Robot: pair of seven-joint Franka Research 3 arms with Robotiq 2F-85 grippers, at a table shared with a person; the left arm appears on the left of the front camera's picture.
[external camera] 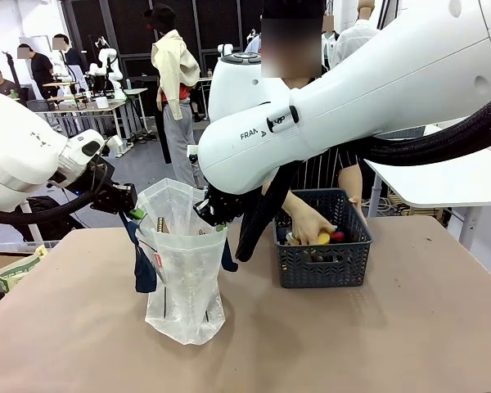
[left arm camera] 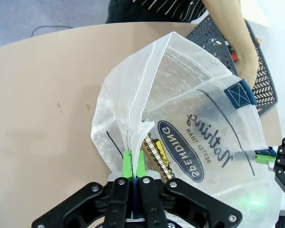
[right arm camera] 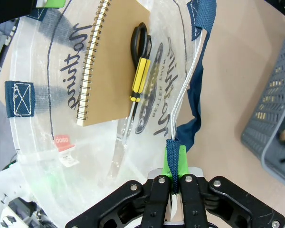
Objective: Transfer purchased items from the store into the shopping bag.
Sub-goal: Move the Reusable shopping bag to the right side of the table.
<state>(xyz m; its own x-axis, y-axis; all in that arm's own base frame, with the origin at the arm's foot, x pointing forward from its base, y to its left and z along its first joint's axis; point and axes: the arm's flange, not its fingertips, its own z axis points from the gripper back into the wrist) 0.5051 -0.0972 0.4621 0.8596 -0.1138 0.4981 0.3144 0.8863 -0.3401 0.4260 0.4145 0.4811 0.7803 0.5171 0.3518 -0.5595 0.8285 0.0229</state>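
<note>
Your left gripper (left arm camera: 133, 165) and right gripper (right arm camera: 175, 164) are clamped tight on the bag (external camera: 184, 278) rim, mid-loading. You'll want it wide for the hand (external camera: 308, 224) in the basket (external camera: 323, 268).

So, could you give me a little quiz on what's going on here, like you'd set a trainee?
1. True or false: the left gripper is open and hangs clear of the shopping bag.
2. Where is the person's hand? A: in the dark basket. B: inside the bag. C: raised and waving.
3. Name the brown spiral-bound thing lying inside the bag.

Key:
1. False: it is shut on the bag's rim.
2. A.
3. A notebook.
</note>
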